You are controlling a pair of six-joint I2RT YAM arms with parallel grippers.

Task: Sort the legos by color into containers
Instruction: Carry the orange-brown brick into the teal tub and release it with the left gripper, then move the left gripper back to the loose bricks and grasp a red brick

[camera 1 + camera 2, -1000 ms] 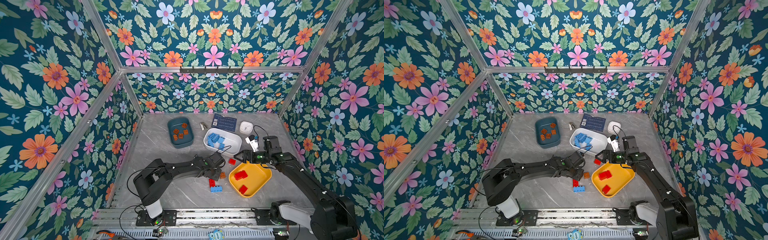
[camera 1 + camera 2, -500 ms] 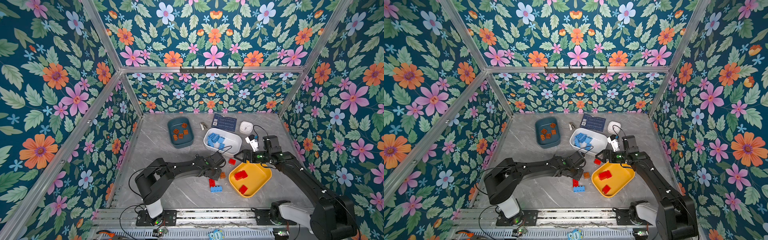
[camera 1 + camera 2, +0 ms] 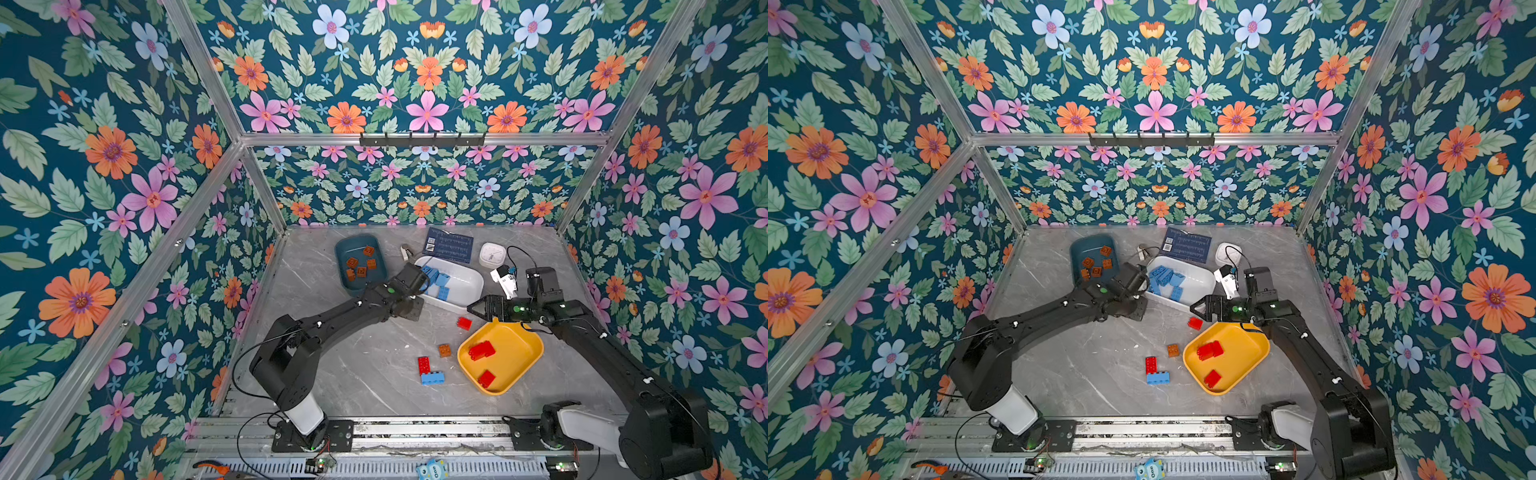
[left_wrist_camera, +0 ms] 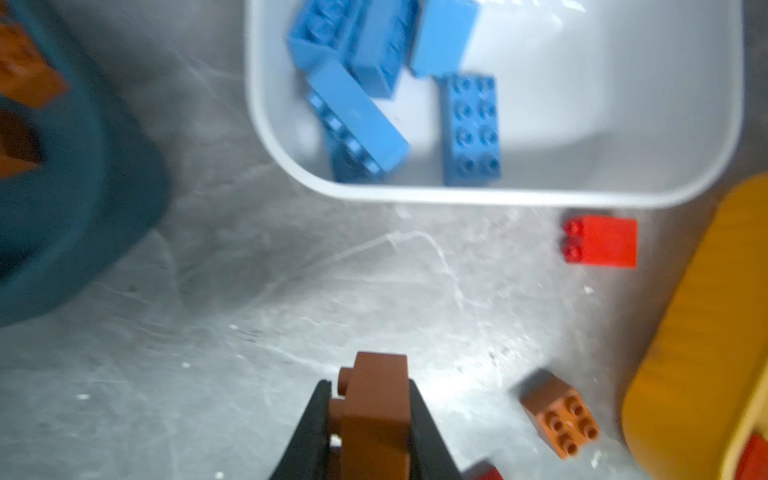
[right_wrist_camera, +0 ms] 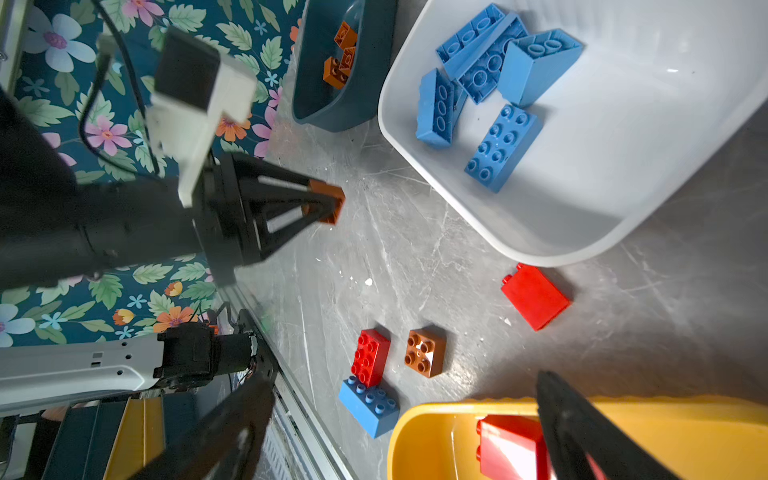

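Note:
My left gripper point(image 4: 370, 386) is shut on an orange-brown lego point(image 4: 374, 415) and holds it above the table between the teal tub point(image 3: 345, 253) and the white tub point(image 3: 469, 286). The right wrist view shows the same grip point(image 5: 328, 203). The teal tub holds orange-brown legos, the white one blue legos, the yellow tub point(image 3: 523, 353) red ones. My right gripper point(image 3: 473, 309) hangs open and empty over the yellow tub's far rim. Loose on the table lie a red lego point(image 3: 464, 323), an orange-brown one point(image 3: 444, 350), and a red one point(image 3: 424, 365) touching a blue one point(image 3: 432, 378).
A white clock point(image 3: 492, 254), a dark blue card point(image 3: 449, 245) and a small metal piece point(image 3: 405, 251) lie at the back of the table. Flowered walls close in the back and both sides. The arm bases stand on a rail at the front.
My left gripper has shut on an orange-brown lego and drawn back and up from the loose pile toward the teal tub. The right arm has stayed put.

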